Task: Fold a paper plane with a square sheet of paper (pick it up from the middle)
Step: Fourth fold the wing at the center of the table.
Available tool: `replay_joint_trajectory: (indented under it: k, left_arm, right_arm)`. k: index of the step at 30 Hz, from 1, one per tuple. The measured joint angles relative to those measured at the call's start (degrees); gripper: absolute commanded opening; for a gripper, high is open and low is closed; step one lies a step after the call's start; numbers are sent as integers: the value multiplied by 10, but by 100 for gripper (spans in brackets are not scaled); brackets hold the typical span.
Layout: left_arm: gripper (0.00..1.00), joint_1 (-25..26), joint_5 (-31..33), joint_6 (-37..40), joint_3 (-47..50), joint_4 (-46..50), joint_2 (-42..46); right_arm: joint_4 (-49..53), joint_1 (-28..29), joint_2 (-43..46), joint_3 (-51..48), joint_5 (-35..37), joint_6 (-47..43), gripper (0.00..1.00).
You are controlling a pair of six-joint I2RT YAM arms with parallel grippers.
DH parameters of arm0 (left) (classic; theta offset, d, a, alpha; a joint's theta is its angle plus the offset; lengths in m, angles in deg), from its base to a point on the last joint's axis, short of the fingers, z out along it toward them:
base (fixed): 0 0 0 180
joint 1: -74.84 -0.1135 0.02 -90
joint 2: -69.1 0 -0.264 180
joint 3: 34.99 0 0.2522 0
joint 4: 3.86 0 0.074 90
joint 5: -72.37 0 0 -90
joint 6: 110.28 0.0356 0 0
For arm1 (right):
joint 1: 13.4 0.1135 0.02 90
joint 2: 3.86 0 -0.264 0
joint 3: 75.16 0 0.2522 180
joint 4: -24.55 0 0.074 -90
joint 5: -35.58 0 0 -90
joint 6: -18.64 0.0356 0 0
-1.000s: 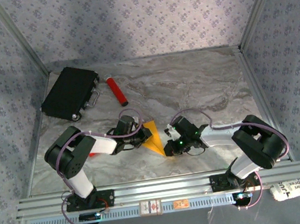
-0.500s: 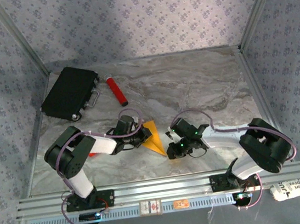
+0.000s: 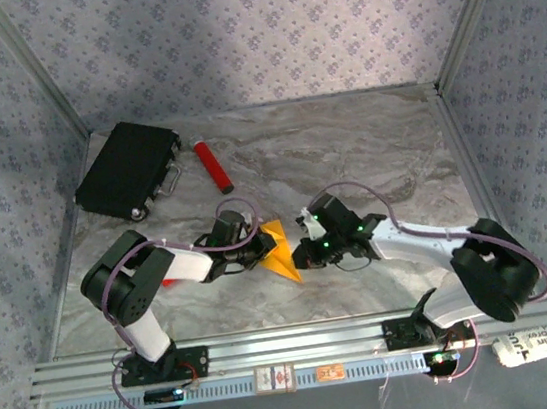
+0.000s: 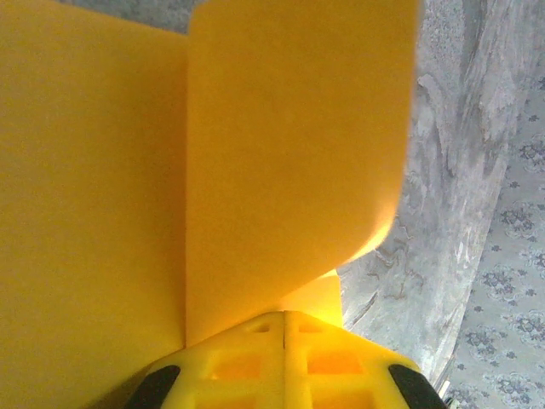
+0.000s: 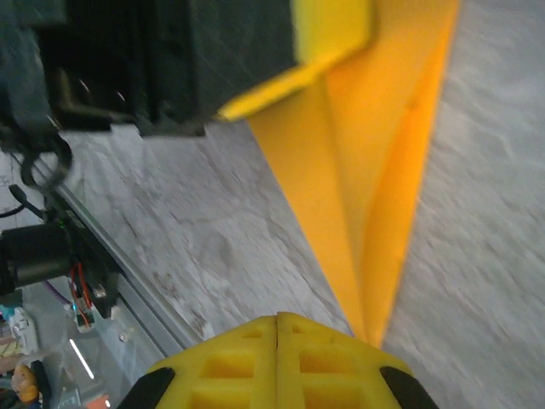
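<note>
Overhead view of a marble table point(image 3: 367, 152). Near its middle lies the sheet of paper point(image 3: 280, 252), orange-yellow and creased to a narrow wedge with its point aimed at 5 o'clock. The left gripper point(image 3: 263, 253) meets it from 9 o'clock, the right gripper point(image 3: 302, 256) hovers at 3 o'clock. The likely reason is that one arm anchors the wide end so the other can work the point.

In the left wrist view the fingers point(image 4: 230, 366) are fully closed, with a flap curling up out of their seam (a pinch, it appears). In the right wrist view the fingers point(image 5: 332, 366) are closed too and raised clear of the paper's tip.

A black case point(image 3: 128, 170) and a red cylinder point(image 3: 213, 166) sit close together at 10 and 11 o'clock.
</note>
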Motion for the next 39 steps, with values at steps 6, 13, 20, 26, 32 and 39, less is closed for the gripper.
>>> replay_joint_trajectory:
  k: [6, 13, 20, 26, 32, 39]
  left_arm:
    - [3, 0, 0, 0, 0, 0, 0]
    - [3, 0, 0, 0, 0, 0, 0]
    - [3, 0, 1, 0, 0, 0, 0]
    - [3, 0, 1, 0, 0, 0, 0]
    - [3, 0, 1, 0, 0, 0, 0]
    - [3, 0, 1, -1, 0, 0, 0]
  right_arm:
    - [-17, 24, -85, 54, 2, 4, 2]
    - [-10, 39, -128, 69, 22, 4, 2]
    - [-28, 31, -133, 31, 27, 13, 3]
    - [-88, 23, -118, -18, 16, 33, 3]
    - [-134, 19, -96, -59, 10, 50, 4]
    - [-162, 14, -63, -106, 3, 60, 4]
